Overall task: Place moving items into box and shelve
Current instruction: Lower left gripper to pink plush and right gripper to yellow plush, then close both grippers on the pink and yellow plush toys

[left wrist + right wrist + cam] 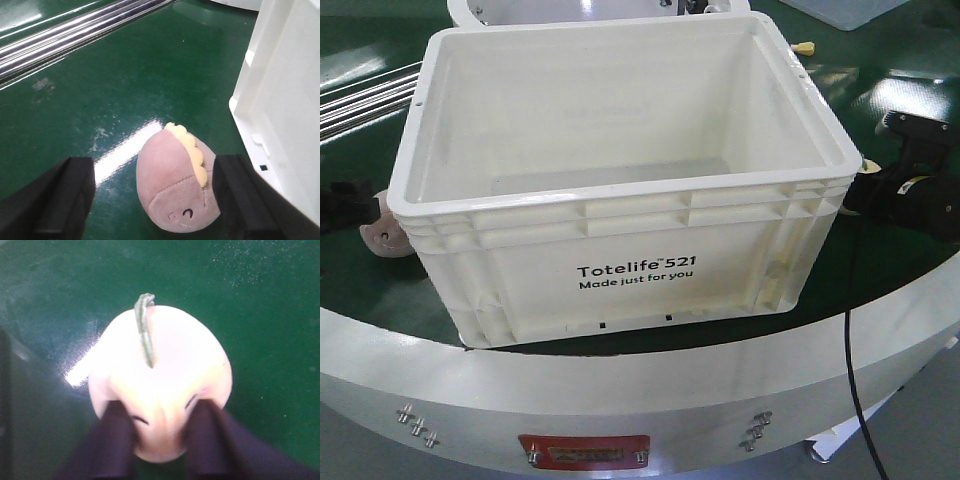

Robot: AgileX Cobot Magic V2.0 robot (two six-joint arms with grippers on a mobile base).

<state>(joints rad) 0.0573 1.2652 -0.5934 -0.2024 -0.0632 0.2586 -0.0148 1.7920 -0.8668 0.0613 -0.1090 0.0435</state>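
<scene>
**Two plush balls, crate between the arms**

Front view: the off-white Totelife crate (520, 240) stands on the green counter (905, 300) with nothing showing inside it. A pink plush ball (382, 236) lies just beside its left wall, below the left jaws. Left wrist view: that ball lies on the counter beyond and below the left jaws, which stand apart. It sits off-centre toward the crate-side finger, its long axis running along the fingers. Right wrist view: the right jaws are clamped on the near end of a pale stemmed ball (160, 370). I cannot tell whether it is off the counter.

Left hand (154, 176) spread wide, right hand (160, 436) clamped.
</scene>
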